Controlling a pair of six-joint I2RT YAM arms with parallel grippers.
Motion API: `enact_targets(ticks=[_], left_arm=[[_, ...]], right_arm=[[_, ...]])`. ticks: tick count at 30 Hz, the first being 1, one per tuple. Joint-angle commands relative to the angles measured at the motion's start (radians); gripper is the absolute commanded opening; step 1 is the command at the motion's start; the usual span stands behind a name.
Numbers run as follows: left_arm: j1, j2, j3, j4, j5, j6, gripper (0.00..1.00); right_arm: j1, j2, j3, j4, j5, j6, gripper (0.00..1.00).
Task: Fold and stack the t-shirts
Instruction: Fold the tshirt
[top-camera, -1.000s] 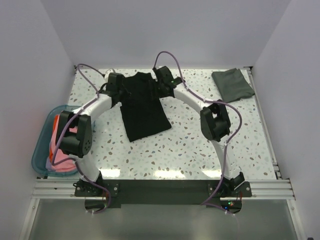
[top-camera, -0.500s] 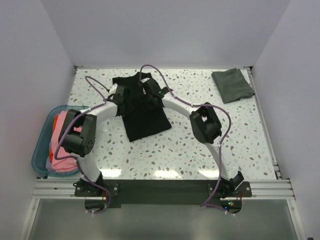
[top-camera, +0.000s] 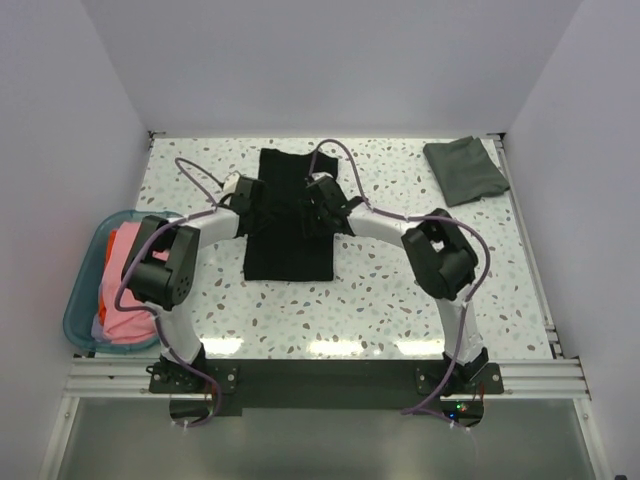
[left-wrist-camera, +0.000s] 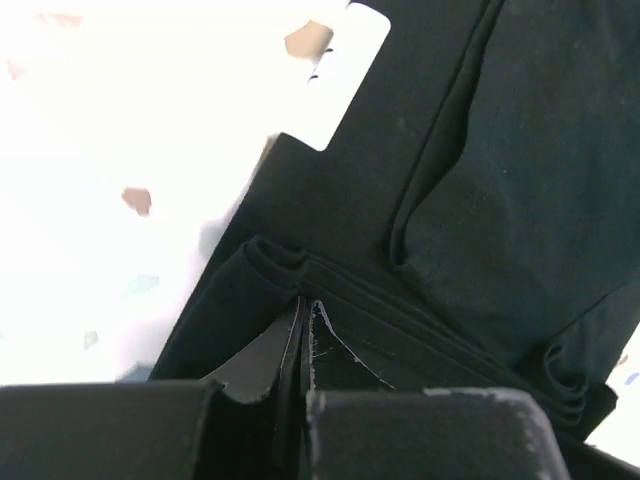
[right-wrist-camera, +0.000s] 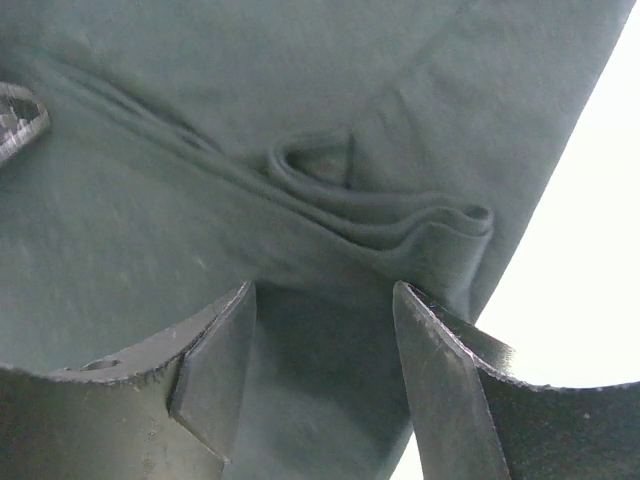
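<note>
The black t-shirt (top-camera: 290, 250) lies as a long folded rectangle on the speckled table. My left gripper (top-camera: 252, 196) is at its left edge, and in the left wrist view the gripper (left-wrist-camera: 303, 302) is shut, pinching a folded edge of the black shirt (left-wrist-camera: 520, 150). My right gripper (top-camera: 320, 196) is over its right side, and in the right wrist view the gripper (right-wrist-camera: 322, 290) is open just above the cloth (right-wrist-camera: 250, 100), with a layered fold ahead of the tips. The grey-green t-shirt (top-camera: 465, 168) lies folded at the far right. The pink t-shirt (top-camera: 125, 300) and the orange-red t-shirt (top-camera: 110, 262) sit in the tub.
The translucent teal tub (top-camera: 78, 300) stands at the table's left edge beside the left arm's base. White walls close in the table at the back and on both sides. Purple cables loop over both arms above the black shirt.
Both grippers moved from the shirt's far end toward me to its middle. The black shirt went from a skewed, spread shape to a straight narrow rectangle.
</note>
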Motion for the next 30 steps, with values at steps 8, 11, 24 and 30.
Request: enact_targets(ticks=[8, 11, 24, 30], left_arm=[[-0.106, -0.215, -0.291, -0.032, 0.022, -0.041, 0.04], [-0.141, -0.278, -0.364, -0.018, 0.036, -0.059, 0.07], [-0.077, -0.396, -0.245, -0.095, 0.051, 0.074, 0.24], [-0.045, -0.450, -0.266, -0.084, 0.159, 0.152, 0.33]], right_arm=[[0.079, -0.274, -0.477, 0.044, -0.070, 0.162, 0.62], [0.085, -0.325, -0.591, 0.069, -0.102, 0.177, 0.63], [-0.028, -0.466, -0.537, -0.017, -0.133, 0.121, 0.60], [-0.074, -0.460, -0.501, -0.003, -0.245, 0.104, 0.54]])
